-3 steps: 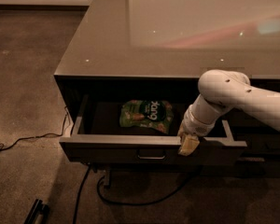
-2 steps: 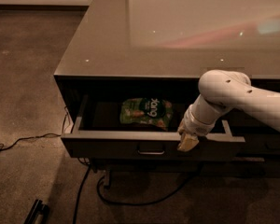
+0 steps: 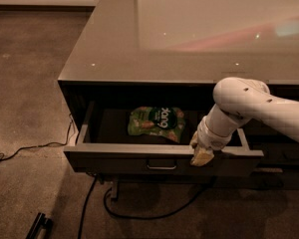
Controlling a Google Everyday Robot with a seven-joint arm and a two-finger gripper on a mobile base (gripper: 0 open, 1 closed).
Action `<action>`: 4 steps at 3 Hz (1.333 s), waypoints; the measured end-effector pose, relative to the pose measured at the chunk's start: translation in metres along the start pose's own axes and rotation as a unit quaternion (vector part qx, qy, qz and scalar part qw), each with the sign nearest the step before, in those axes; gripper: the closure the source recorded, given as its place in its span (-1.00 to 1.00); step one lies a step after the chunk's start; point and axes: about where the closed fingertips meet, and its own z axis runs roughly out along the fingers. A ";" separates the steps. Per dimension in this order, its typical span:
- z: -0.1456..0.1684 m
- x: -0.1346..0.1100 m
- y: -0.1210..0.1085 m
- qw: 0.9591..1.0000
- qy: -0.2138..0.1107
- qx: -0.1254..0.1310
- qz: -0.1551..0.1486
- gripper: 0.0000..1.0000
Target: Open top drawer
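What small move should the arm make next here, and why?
Probably lift the gripper, now on the front edge of the top drawer right of its handle, and back away. The drawer stands well out of the cabinet, the green snack bag inside in plain view, so opening looks done.

One wide, shallow dark grey-brown top drawer [image 3: 114, 157] stands pulled out. Its front carries one small rectangular pull handle [image 3: 162, 166], just left of the one pale gripper [image 3: 202, 156], which sits at the front's top edge on the one white robot arm [image 3: 239, 106]. One green crinkled snack bag [image 3: 157, 124] lies inside, behind and left of the gripper. On the floor below and left of the gripper are at least two black cables [image 3: 139, 216] and one short black bar [image 3: 38, 225].
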 end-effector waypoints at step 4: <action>0.005 0.000 -0.001 1.000 -0.016 -0.001 -0.001 -1.00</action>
